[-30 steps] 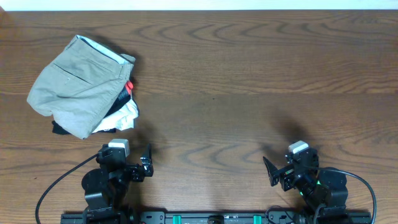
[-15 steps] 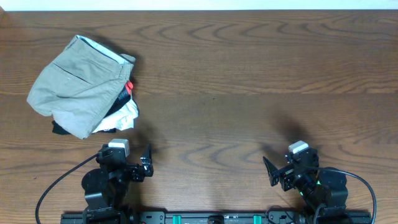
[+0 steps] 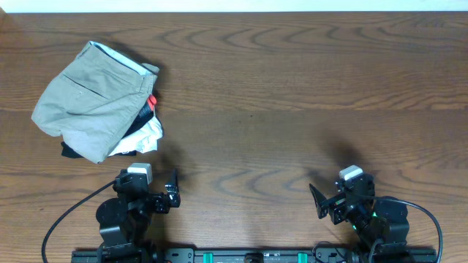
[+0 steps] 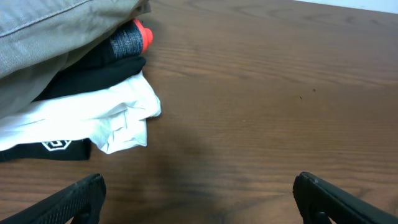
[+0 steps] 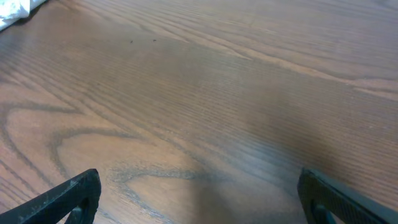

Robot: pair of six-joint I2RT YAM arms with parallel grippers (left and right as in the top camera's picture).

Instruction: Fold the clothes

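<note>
The clothes are khaki shorts (image 3: 88, 98) lying bunched at the table's left, their pale blue waistband showing at the top edge. They rest on a pile of white and black garments (image 3: 140, 135). In the left wrist view the shorts (image 4: 50, 25) fill the top left corner. My left gripper (image 3: 146, 188) sits open near the front edge, below the pile and apart from it, with only bare wood between its fingertips (image 4: 199, 199). My right gripper (image 3: 344, 193) is open at the front right, far from the shorts, over bare wood (image 5: 199, 196).
Under the shorts, the white garment (image 4: 118, 115), black cloth (image 4: 93, 71) and a red bit (image 4: 143, 34) stick out to the right. The wooden table (image 3: 292, 95) stretches to the right of the pile. A white corner of cloth (image 5: 12, 9) shows top left in the right wrist view.
</note>
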